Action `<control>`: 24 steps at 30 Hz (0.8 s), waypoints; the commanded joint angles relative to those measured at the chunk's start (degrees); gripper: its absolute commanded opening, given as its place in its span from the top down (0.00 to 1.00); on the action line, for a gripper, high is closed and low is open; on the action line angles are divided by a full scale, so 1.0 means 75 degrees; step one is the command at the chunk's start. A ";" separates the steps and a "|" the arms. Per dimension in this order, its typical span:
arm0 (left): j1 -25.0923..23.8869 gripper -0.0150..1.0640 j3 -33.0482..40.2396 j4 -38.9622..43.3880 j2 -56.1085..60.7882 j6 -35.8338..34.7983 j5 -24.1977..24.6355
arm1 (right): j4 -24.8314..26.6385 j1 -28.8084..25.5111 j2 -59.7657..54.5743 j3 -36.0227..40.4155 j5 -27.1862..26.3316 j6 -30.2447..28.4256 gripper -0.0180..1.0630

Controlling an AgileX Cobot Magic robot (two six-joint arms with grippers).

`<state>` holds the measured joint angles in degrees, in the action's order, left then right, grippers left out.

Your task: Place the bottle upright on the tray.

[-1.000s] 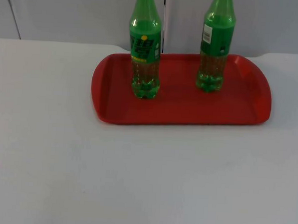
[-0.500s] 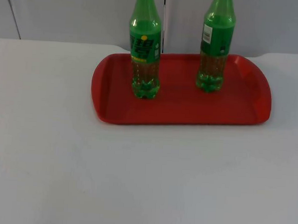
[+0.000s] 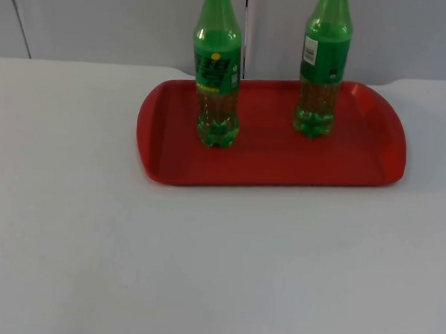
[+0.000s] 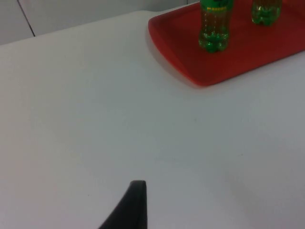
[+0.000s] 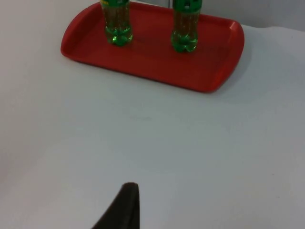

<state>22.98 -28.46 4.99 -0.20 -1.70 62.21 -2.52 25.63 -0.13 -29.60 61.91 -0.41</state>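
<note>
Two green clear-plastic soda bottles stand upright on the red plastic tray (image 3: 373,156): the labelled bottle (image 3: 217,69) toward my left, the second bottle (image 3: 322,67) toward my right, well apart. Task looks done. Judging by looks: light, mostly empty, thin-walled, smooth, so likely slippery and easy to tip; best gripped mid-body, below the label. My left gripper (image 4: 128,207) and right gripper (image 5: 121,205) wait low over the white table (image 3: 202,271), well short of the tray, holding nothing; whether their fingers are spread or closed, I cannot tell.

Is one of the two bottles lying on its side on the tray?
No, the left bottle and the right bottle both stand upright on the red tray.
</note>
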 commanded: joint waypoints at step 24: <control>0.0041 0.01 0.0030 0.0056 0.0027 -0.0038 -0.0086 | 0.0008 -0.2055 0.0017 0.0010 -0.0025 -0.0001 0.01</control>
<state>22.98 -28.46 4.99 -0.20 -1.70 62.21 -2.52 10.95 -0.13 -29.60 61.91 0.00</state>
